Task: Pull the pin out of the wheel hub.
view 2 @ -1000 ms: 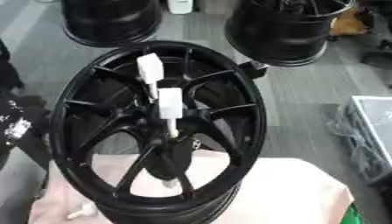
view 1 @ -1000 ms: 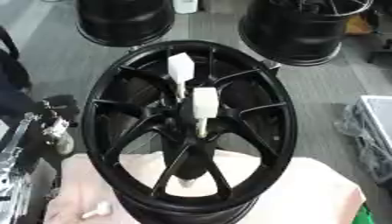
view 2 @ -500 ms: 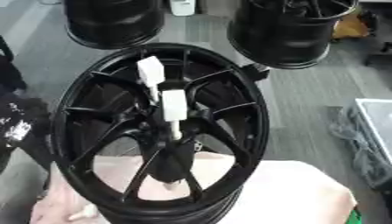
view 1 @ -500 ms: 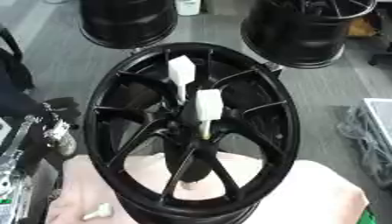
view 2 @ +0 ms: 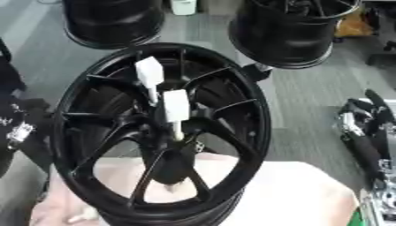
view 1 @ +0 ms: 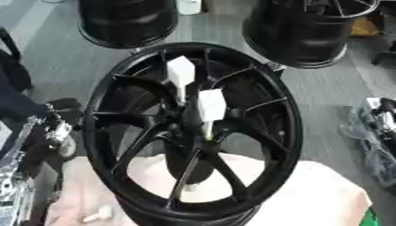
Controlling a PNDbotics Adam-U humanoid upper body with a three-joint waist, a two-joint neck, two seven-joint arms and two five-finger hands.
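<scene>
A black multi-spoke wheel hub [view 1: 116,110] lies flat on a pinkish cloth [view 1: 325,194]. Two white pins stand up out of its middle. One pin [view 1: 210,106] is in front and to the right of the centre bore, and a second pin [view 1: 181,73] stands just behind it, toward the far rim. My right hand [view 2: 362,115] moves at the right edge, apart from the hub, its fingers relaxed and holding nothing. Black and silver parts of my left hand [view 1: 52,130] show at the left edge beside the rim. Neither hand touches a pin.
A small white piece [view 1: 99,215] lies loose on the cloth near the front left of the hub. Two more black wheels [view 1: 127,22] [view 1: 309,31] stand on the grey floor behind. A white container [view 1: 188,6] sits between them.
</scene>
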